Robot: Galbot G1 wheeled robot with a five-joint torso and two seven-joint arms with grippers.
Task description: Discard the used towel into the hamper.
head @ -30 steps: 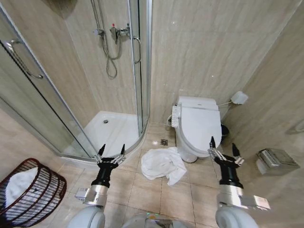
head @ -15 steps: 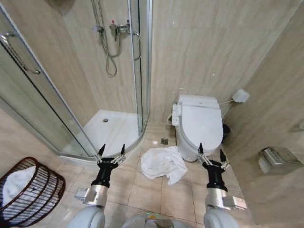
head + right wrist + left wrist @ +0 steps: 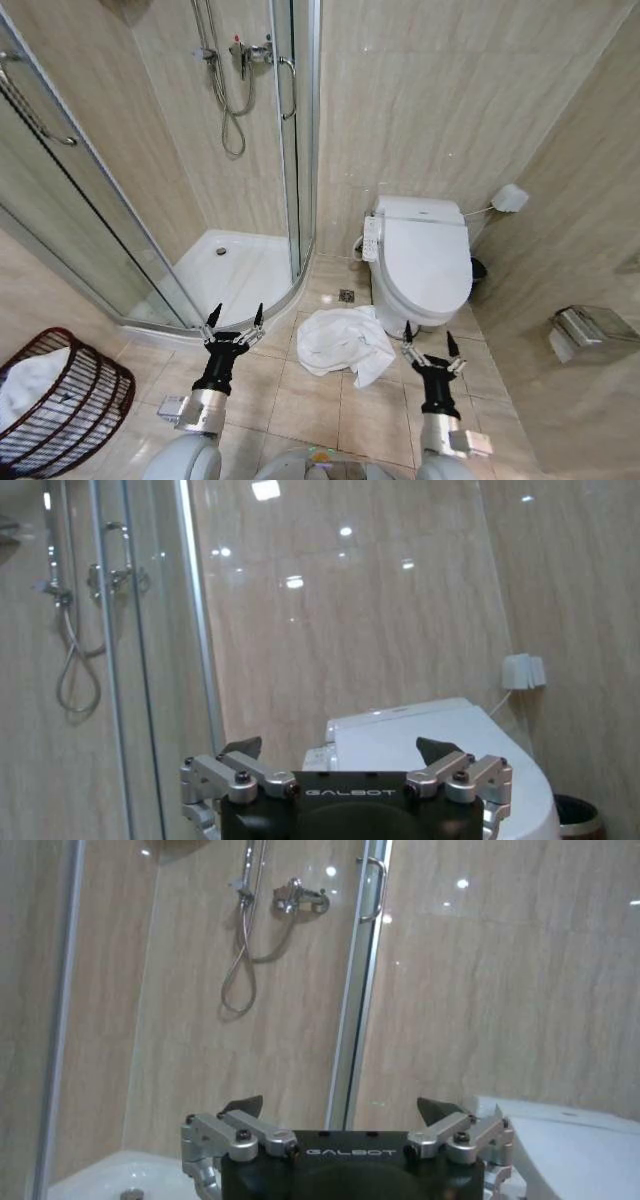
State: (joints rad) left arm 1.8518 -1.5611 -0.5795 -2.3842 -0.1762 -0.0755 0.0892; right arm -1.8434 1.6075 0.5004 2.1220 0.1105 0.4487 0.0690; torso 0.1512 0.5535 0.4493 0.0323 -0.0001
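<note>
I see right gripper (image 3: 339, 751) at bottom centre, fingers spread, nothing between. Behind it white toilet (image 3: 440, 746), lower right. Shower hose (image 3: 72, 656) and glass door frame (image 3: 198, 630) at left. Small dark bin (image 3: 580, 817) in bottom right corner.

A crumpled white towel (image 3: 345, 343) lies on beige floor tiles (image 3: 310, 405) just beside the white toilet (image 3: 420, 262). Well left of the toilet, the dark reddish-brown ribbed hamper (image 3: 85, 410) holds white cloth (image 3: 25, 385).
</note>
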